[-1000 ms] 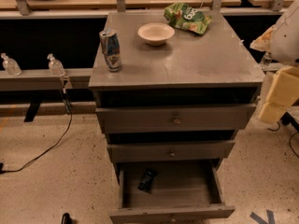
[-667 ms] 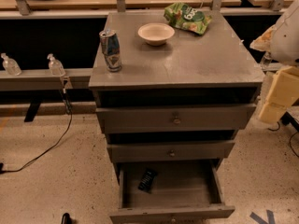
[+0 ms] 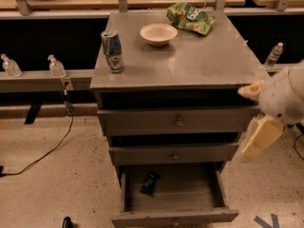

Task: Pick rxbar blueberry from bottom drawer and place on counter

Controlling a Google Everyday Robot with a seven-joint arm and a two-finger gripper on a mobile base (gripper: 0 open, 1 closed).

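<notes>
The rxbar blueberry (image 3: 149, 183) is a small dark flat bar lying at the left of the open bottom drawer (image 3: 174, 216), which is pulled out toward me. The counter (image 3: 190, 61) is the grey cabinet top above the two upper drawers. My gripper (image 3: 259, 127) is at the right edge of the view, beside the cabinet's right front corner at about the height of the top drawer, well above and to the right of the bar. It holds nothing that I can see.
On the counter stand a can (image 3: 112, 50) at the front left, a white bowl (image 3: 158, 33) at the back middle and a green chip bag (image 3: 191, 18) at the back right. Clear bottles (image 3: 56, 66) sit on a ledge to the left. A cable (image 3: 42, 153) lies on the floor.
My arm and gripper have moved in from the right edge, closer to the cabinet's right front corner. The bar, drawer and counter objects have not moved.
</notes>
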